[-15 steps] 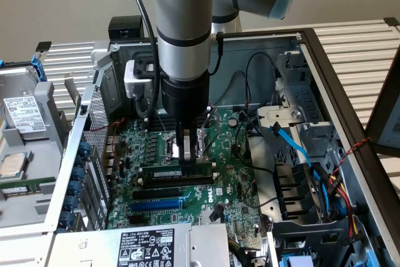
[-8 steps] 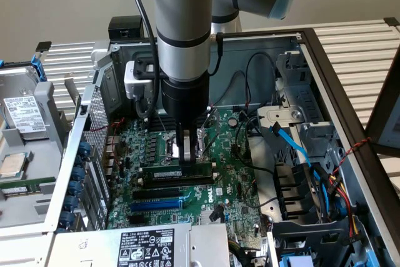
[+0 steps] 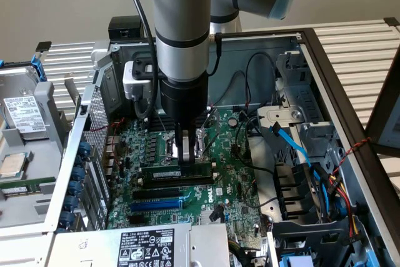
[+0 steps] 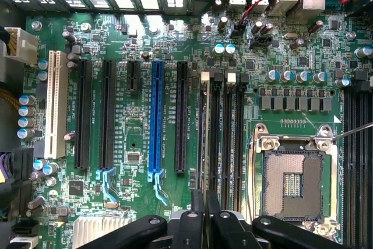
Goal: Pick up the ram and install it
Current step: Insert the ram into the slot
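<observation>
Two hazards are presenting themselves at this stage, both judged from how the parts are sitting.

1. Misalignment. The ram (image 3: 177,172) is standing on edge over the memory slots (image 4: 224,138), apparently in line with the one farthest from the processor socket (image 4: 291,185). Whether its contact edge is sitting squarely in the channel cannot be told. If the stick is leaning or riding offset toward a neighbouring slot, downward force risks flexing the motherboard (image 4: 134,144) or scraping the contacts instead of seating them.

2. Uneven loading. The gripper (image 3: 182,154) is bearing on one short stretch of the top edge, near mid-length. If one end is seating before the other, the stick risks rocking under the fingers and slipping out of the grasp. The latches (image 4: 205,76) at the slot end are too small to judge as open or closed, and a closed latch would be blocking entry.

Gripper state: in the wrist view the fingers (image 4: 198,205) are lying close together, with the thin top edge of the ram running in between them. They appear to be clamping the stick.

Relative position: the ram is lying directly beneath the gripper, lengthwise along the slots, parallel to the blue slot (image 4: 156,121) and well apart from it.
</observation>
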Robot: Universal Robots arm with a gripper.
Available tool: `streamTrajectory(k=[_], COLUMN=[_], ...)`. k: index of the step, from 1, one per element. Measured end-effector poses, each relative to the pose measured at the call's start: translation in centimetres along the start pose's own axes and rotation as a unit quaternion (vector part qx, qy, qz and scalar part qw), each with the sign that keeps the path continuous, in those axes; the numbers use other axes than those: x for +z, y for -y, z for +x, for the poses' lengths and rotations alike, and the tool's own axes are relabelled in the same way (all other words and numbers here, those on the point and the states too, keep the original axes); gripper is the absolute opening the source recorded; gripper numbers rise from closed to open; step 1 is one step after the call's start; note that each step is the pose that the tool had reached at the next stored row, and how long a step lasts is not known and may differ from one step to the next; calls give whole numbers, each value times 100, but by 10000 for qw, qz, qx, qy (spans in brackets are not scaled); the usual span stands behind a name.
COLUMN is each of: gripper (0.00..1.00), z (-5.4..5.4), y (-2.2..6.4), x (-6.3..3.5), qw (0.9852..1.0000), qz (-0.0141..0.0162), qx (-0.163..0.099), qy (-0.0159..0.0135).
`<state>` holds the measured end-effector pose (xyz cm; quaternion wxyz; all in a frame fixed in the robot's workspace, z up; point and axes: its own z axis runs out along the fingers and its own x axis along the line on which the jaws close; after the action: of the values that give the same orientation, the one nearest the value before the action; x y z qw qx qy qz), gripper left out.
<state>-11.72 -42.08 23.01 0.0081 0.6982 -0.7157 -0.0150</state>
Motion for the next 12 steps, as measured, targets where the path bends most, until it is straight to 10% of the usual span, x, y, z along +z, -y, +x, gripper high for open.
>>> streamTrajectory(k=[12], gripper=[13], z=[1], y=[0], x=[12], qw=[10000], qz=[1], qx=[0], qy=[3])
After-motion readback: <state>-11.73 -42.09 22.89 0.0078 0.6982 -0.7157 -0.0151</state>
